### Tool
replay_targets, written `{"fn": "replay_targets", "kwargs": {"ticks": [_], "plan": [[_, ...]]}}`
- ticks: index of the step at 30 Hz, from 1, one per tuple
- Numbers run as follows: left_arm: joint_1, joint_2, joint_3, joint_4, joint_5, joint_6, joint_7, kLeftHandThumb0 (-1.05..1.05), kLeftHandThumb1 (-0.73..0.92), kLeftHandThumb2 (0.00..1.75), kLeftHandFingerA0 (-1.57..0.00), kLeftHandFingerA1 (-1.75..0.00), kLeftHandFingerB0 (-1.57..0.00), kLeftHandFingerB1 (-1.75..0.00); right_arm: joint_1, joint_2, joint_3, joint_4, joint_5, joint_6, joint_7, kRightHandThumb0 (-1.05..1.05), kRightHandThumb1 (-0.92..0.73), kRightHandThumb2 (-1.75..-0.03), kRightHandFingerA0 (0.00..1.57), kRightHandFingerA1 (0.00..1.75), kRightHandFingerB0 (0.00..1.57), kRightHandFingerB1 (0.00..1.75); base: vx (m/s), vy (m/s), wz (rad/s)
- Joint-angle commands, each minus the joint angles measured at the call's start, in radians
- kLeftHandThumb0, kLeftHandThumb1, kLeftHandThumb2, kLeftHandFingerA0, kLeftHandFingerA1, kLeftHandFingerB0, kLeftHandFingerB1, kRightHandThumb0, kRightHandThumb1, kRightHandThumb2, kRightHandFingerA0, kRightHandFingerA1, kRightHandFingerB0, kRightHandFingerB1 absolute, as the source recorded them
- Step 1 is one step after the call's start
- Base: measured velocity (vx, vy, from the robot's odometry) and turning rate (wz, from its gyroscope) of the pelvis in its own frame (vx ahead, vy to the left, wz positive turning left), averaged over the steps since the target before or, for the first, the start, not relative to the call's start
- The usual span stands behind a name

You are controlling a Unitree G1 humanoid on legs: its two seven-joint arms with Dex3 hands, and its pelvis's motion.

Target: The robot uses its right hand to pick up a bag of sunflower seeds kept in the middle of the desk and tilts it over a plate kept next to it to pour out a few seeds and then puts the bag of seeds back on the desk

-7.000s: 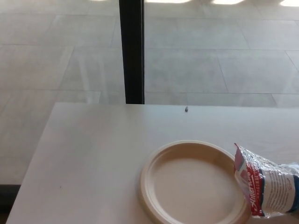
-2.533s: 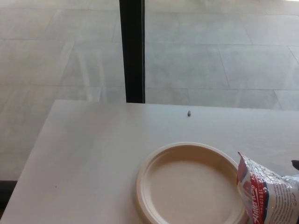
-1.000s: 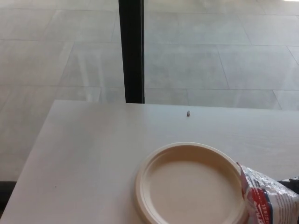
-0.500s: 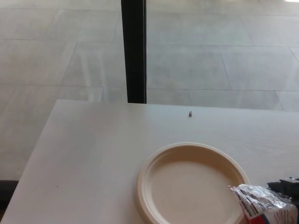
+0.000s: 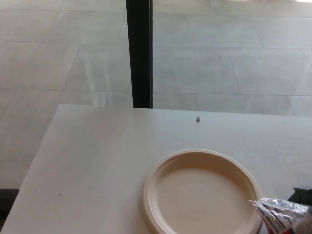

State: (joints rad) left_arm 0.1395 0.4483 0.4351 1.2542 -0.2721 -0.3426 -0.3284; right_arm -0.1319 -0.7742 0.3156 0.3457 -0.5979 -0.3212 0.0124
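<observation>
Crinkled clear-and-red seed bag (image 5: pixel 280 214) overlaps the cream plate (image 5: pixel 161 170) rim.

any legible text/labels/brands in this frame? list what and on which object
None can be read.
Seed bag: red and white print on its crumpled top, mostly cut off at the picture's edge, too blurred to read.
Plate: plain, no marking.
Desk: no label; one small dark speck near the far edge, not text.

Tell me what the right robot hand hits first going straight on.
Only a sliver of the right robot hand shows; heading left, probably the seed bag, then the plate.
</observation>
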Motion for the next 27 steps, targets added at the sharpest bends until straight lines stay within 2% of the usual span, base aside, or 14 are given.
{"fn": "replay_targets", "kwargs": {"ticks": [1,5,6,10,11,12,13,14,15,23,24,25,26,27], "plan": [[0.02,0.009,-0.018,0.002,0.036,-0.051,0.02,-0.68,0.71,0.62,-0.41,-0.55,-0.46,-0.42,0.062,0.01,0.044,0.125,-0.149,-0.082,-0.262,-0.19,-0.61,-1.08,0.92,1.75,0.77,1.59,0.0,0.0,0.0],[0.023,0.013,-0.02,0.005,0.034,-0.045,0.021,-0.67,0.72,0.62,-0.43,-0.57,-0.45,-0.41,0.061,0.029,0.03,0.137,-0.13,-0.077,-0.291,-0.2,-0.54,-1.1,0.94,1.75,0.78,1.6,0.0,0.0,0.0],[0.026,0.014,-0.023,0.002,0.035,-0.049,0.02,-0.67,0.72,0.62,-0.42,-0.56,-0.45,-0.41,0.062,0.035,0.015,0.125,-0.103,-0.065,-0.264,-0.23,-0.55,-1.18,0.96,1.75,0.81,1.58,0.0,0.0,0.0],[0.029,0.015,-0.021,0.005,0.031,-0.05,0.02,-0.66,0.72,0.62,-0.42,-0.53,-0.44,-0.41,0.051,0.058,-0.015,0.114,-0.053,-0.032,-0.209,-0.21,-0.53,-1.15,0.96,1.75,0.81,1.55,0.0,0.0,0.0],[0.031,0.017,-0.021,0.003,0.033,-0.053,0.015,-0.67,0.72,0.62,-0.41,-0.53,-0.43,-0.41,0.044,0.066,-0.024,0.121,-0.045,-0.032,-0.214,-0.29,-0.49,-1.14,1.23,1.38,0.99,1.24,0.0,0.0,0.0],[0.03,0.018,-0.019,0.007,0.032,-0.049,0.016,-0.67,0.72,0.62,-0.41,-0.53,-0.43,-0.41,0.042,0.071,-0.032,0.113,-0.034,-0.02,-0.199,-0.22,-0.51,-1.15,0.96,1.75,0.82,1.53,0.0,0.0,0.0],[0.03,0.02,-0.024,0.004,0.038,-0.046,0.023,-0.67,0.72,0.62,-0.42,-0.55,-0.44,-0.4,0.038,0.075,-0.042,0.106,-0.023,-0.012,-0.189,-0.22,-0.54,-1.13,0.97,1.75,0.81,1.55,0.0,0.0,0.0],[0.027,0.023,-0.024,0.007,0.04,-0.044,0.028,-0.68,0.72,0.62,-0.43,-0.55,-0.44,-0.41,0.023,0.086,-0.063,0.091,0.001,0.002,-0.173,-0.31,-0.51,-1.14,1.24,1.42,1.0,1.27,0.0,0.0,0.0],[0.029,0.025,-0.029,0.006,0.045,-0.042,0.028,-0.68,0.72,0.62,-0.42,-0.55,-0.43,-0.4,0.015,0.088,-0.071,0.088,0.005,-0.003,-0.171,-0.21,-0.5,-1.13,0.99,1.75,0.82,1.55,0.0,0.0,0.0],[0.042,0.023,-0.024,-0.001,0.04,-0.051,0.019,-0.65,0.74,0.62,-0.4,-0.53,-0.43,-0.41,-0.07,0.124,-0.125,0.015,0.035,0.071,-0.077,-0.28,-0.53,-0.99,0.88,1.75,0.75,1.57,0.0,0.0,0.0],[0.041,0.023,-0.023,-0.001,0.04,-0.049,0.021,-0.68,0.6,1.01,-0.38,-0.62,-0.34,-0.53,-0.083,0.136,-0.132,0.008,0.047,0.08,-0.065,-0.28,-0.52,-1.02,0.89,1.75,0.77,1.56,0.0,0.0,0.0],[0.042,0.023,-0.023,-0.003,0.04,-0.05,0.02,-0.67,0.74,0.62,-0.39,-0.54,-0.44,-0.41,-0.089,0.14,-0.134,0.003,0.047,0.088,-0.057,-0.29,-0.53,-1.02,0.9,1.75,0.79,1.58,0.0,0.0,0.0],[0.043,0.023,-0.022,-0.006,0.04,-0.051,0.02,-0.68,0.74,0.63,-0.4,-0.56,-0.45,-0.41,-0.099,0.144,-0.135,-0.008,0.045,0.1,-0.045,-0.29,-0.5,-1.03,0.89,1.75,0.77,1.59,0.0,0.0,0.0],[0.041,0.025,-0.022,-0.007,0.039,-0.047,0.018,-0.69,0.61,1.02,-0.36,-0.62,-0.37,-0.54,-0.109,0.146,-0.137,-0.017,0.043,0.096,-0.041,-0.27,-0.5,-1.03,0.9,1.75,0.79,1.58,0.0,0.0,0.0]]}}
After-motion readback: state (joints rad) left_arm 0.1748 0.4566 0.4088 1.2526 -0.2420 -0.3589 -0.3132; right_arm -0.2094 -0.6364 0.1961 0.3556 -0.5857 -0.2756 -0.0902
